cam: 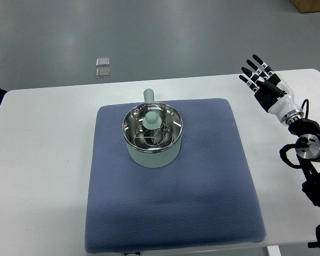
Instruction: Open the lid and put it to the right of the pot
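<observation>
A white desk (42, 160) with rounded corners fills most of the view, and a blue-grey quilted mat (202, 202) lies across its middle, reaching almost to the near edge. The mat is roughly square, slightly wider toward the near side, with faint creases across its surface.

A pale green pot (152, 152) stands on the far half of the mat, a little left of the mat's centre. Its short green handle (148, 95) points away toward the far edge of the mat. The glass lid (160, 130) with a metal rim sits on the pot, and its green knob (151, 118) stands upright at the lid's middle.

The right hand (264, 82) hovers over the bare desk beyond the mat's far right corner, well apart from the pot. Its black-tipped fingers (250, 66) are stretched out and spread, holding nothing. The arm runs down along the right edge with dark cables around its joints.

Beyond the desk lies a smooth grey floor (202, 32). Two small clear square objects (102, 68) lie on it one behind the other, and a brown box corner (312, 5) shows at the top right.
</observation>
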### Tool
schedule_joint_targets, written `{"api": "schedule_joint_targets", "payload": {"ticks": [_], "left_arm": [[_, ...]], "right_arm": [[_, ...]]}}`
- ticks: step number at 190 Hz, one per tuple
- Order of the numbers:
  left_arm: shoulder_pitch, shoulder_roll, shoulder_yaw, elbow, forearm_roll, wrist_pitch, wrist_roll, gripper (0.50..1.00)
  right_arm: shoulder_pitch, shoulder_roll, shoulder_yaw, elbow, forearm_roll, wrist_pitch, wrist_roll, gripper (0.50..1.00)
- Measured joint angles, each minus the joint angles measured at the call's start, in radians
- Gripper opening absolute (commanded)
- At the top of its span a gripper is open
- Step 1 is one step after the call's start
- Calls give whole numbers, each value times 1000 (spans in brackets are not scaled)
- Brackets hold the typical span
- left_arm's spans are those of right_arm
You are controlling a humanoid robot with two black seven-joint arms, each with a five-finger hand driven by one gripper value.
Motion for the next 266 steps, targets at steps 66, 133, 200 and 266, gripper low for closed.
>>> {"api": "schedule_joint_targets", "payload": {"ticks": [66, 133, 200, 266], "left_arm": [[7, 0, -1, 5, -1, 3, 5, 1000], [3, 0, 3, 2, 0, 3, 4, 1000], [3, 0, 2, 3, 0, 3, 3, 1000], [3, 0, 2, 3, 0, 3, 3, 1000]], "right_arm": [[-2, 0, -2, 0, 0, 0, 0, 924], [-3, 0, 0, -2, 0, -1, 0, 926], [-3, 2, -1, -2, 0, 0, 0, 924], [19, -22, -3, 3, 0, 1, 0, 924]]}}
